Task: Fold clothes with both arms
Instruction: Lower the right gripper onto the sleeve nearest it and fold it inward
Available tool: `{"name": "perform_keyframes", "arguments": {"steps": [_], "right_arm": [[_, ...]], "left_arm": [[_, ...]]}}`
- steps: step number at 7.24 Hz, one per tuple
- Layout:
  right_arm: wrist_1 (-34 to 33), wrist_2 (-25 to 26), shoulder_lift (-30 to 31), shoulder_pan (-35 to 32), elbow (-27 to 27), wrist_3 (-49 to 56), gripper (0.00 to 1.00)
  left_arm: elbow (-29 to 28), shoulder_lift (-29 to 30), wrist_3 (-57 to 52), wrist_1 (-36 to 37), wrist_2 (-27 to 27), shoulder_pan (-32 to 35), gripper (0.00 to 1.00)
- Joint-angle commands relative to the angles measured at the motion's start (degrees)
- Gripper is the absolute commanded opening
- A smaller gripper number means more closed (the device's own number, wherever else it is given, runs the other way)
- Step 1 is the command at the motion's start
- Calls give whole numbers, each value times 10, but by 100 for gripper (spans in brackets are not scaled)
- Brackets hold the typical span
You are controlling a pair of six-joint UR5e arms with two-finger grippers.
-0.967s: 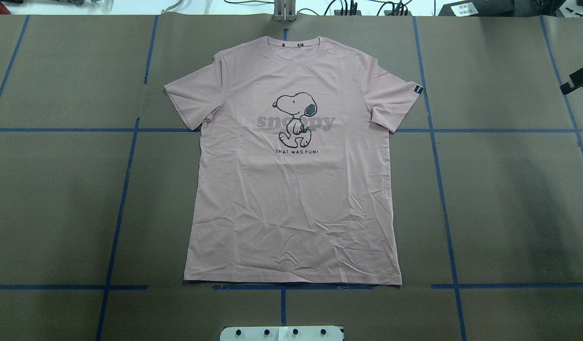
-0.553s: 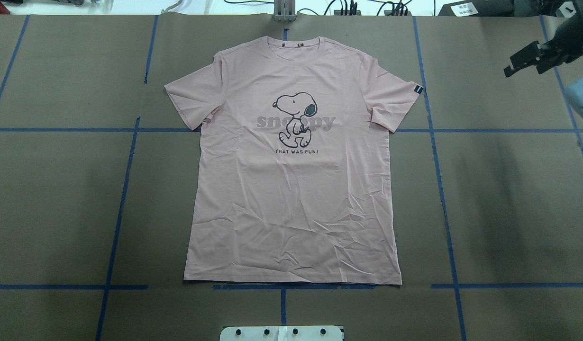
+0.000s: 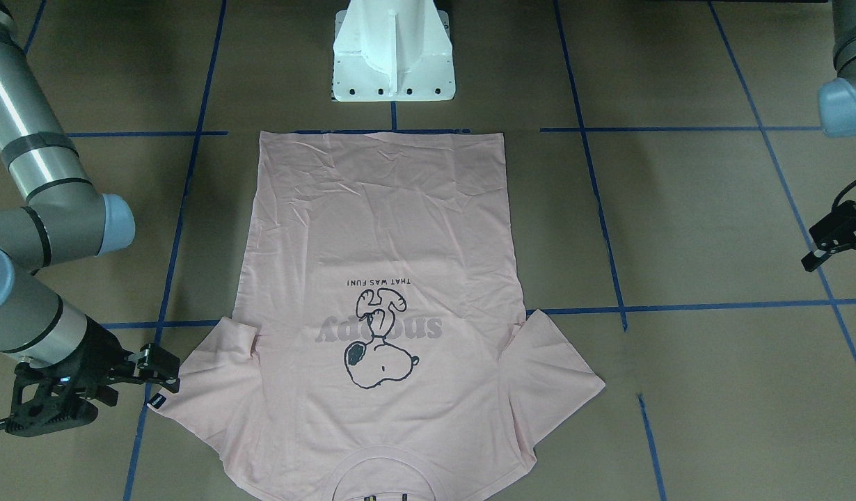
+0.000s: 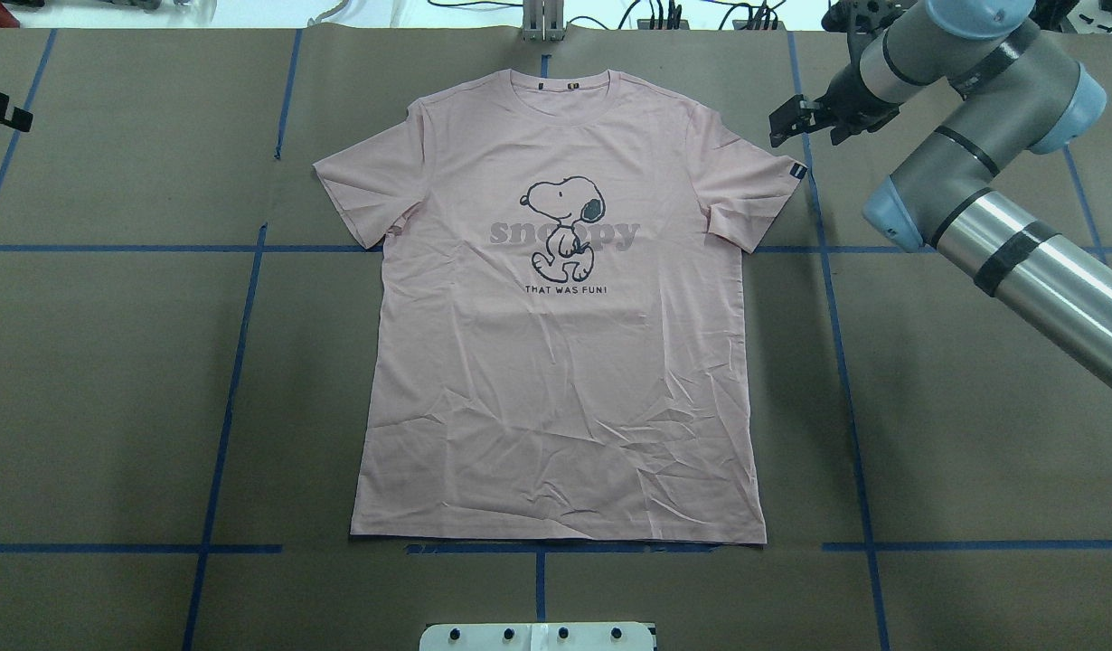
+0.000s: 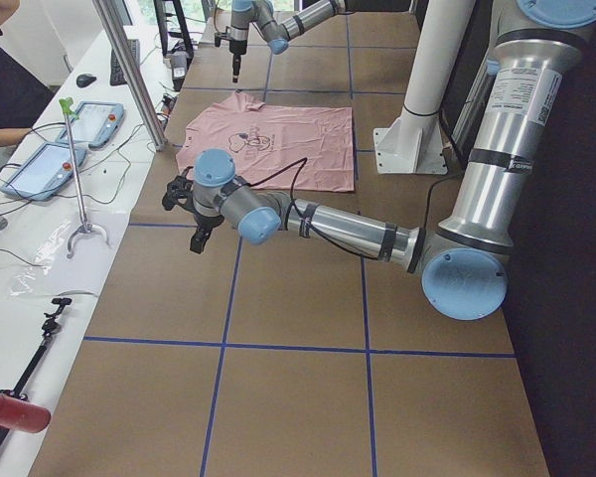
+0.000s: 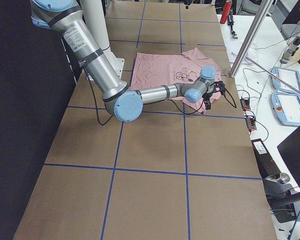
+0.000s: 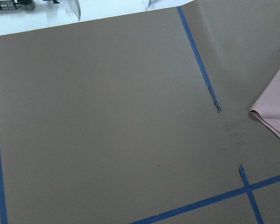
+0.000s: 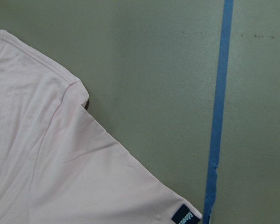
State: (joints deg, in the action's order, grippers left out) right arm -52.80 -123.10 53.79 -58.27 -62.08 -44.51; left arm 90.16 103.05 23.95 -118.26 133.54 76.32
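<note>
This is a robotics lab. The table (image 4: 113,380) below the left gripper (image 5: 184,214) is papered brown and gridded with blue tape (image 4: 221,407), and a white pedestal base (image 3: 393,52) stands well behind that gripper. Just beyond the gripper, a white bench (image 5: 40,248) holds two teach pendants (image 5: 87,121), loose cables (image 5: 129,164) and what may be a tool stand (image 5: 76,179), with a person (image 5: 5,70) at it.

T-shirt spread at mid-table, one gripper off each sleeve.

The T-shirt (image 4: 556,362) lies flat on the table (image 4: 113,380), with its collar toward the far edge and its hem toward the robot-side edge, just ahead of the pedestal base (image 4: 538,636). The right gripper (image 4: 788,122) hangs just beside the right sleeve, near the sleeve tag (image 4: 796,170), seemingly clear of the cloth. The left gripper (image 3: 839,271) is well apart from the left sleeve, near the table's far edge.
</note>
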Motion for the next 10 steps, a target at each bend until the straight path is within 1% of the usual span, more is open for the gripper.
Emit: {"name": "perform_keyframes", "arguments": {"steps": [1,4,7,8,9,10], "right_arm": [[9,28,-10,14,34,1,99],[14,41,-9,26,56,2,95],[13,46,-8,31,65,4,84],[13,47,-8,31,65,4,62],[13,47,-9,31,64,4,38],[13,46,-10,31,64,6,25]], "left_arm": [[1,4,5,0,-1,-1,100],[8,4,15,0,-1,-1,100],[9,4,15,0,0,-1,100],[9,4,15,0,0,0,100],[9,4,15,0,-1,0,100],[9,4,15,0,0,0,100]]}}
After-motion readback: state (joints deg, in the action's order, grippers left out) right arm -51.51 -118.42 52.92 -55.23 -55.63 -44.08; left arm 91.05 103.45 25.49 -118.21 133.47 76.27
